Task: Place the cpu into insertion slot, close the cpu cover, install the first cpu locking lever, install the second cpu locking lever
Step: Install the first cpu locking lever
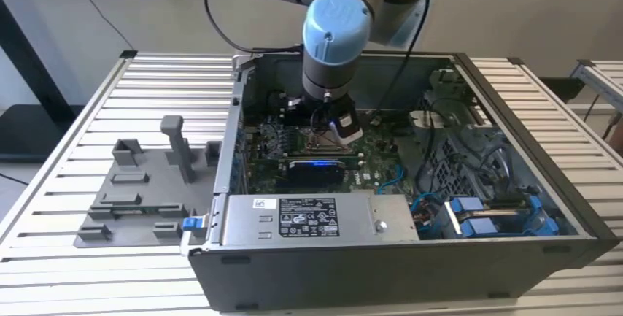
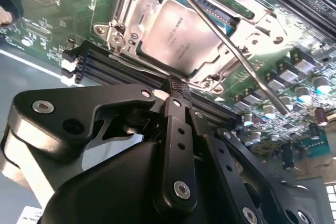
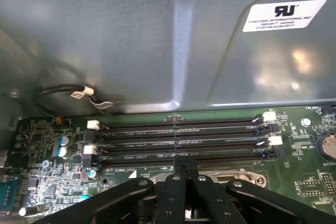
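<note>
While its closed gripper (image 2: 178,88) presses by the cpu cover (image 2: 210,72), a long lever (image 2: 231,51) slants across the cpu (image 2: 176,38).

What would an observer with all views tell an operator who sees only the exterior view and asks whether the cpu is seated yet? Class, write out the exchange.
Observer: Yes. In the second wrist view the cpu lies in the insertion slot, metal top up.
Operator: Is the cover down?
Observer: The cpu cover appears to lie down around the chip, framing it.
Operator: And the levers?
Observer: One thin lever rod slants across above the cpu.
</note>
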